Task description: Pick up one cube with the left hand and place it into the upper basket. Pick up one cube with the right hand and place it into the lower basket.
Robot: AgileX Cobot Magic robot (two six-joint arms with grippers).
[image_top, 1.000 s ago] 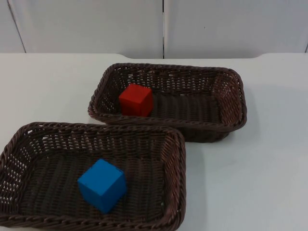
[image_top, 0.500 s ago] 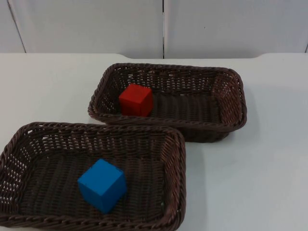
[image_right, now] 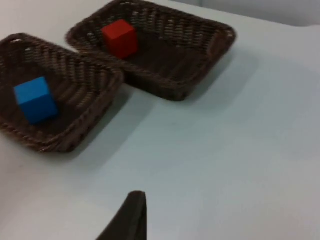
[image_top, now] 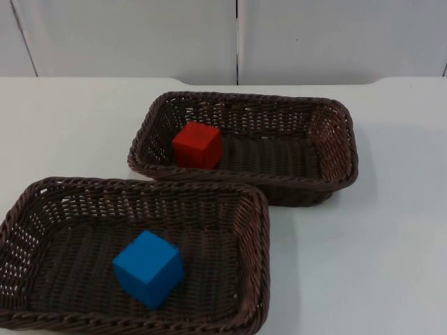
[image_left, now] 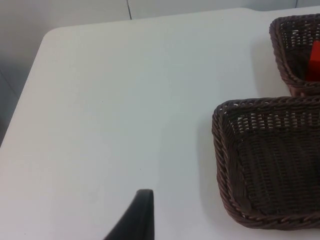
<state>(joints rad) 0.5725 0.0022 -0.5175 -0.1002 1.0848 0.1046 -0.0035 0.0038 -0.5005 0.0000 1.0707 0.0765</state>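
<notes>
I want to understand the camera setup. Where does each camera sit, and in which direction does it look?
Top view: fixed above, looking down and forward at the upper basket with red cube, lower basket with blue cube.
Left wrist: over the bare table beside the baskets; one black fingertip.
Right wrist: faces both baskets; fingertip.
Both cubes appear in top and right wrist.

upper basket: dark brown wicker weave
lower basket: dark brown wicker weave
cube in upper basket: red
cube in lower basket: blue
table: white
partition wall: grey
</notes>
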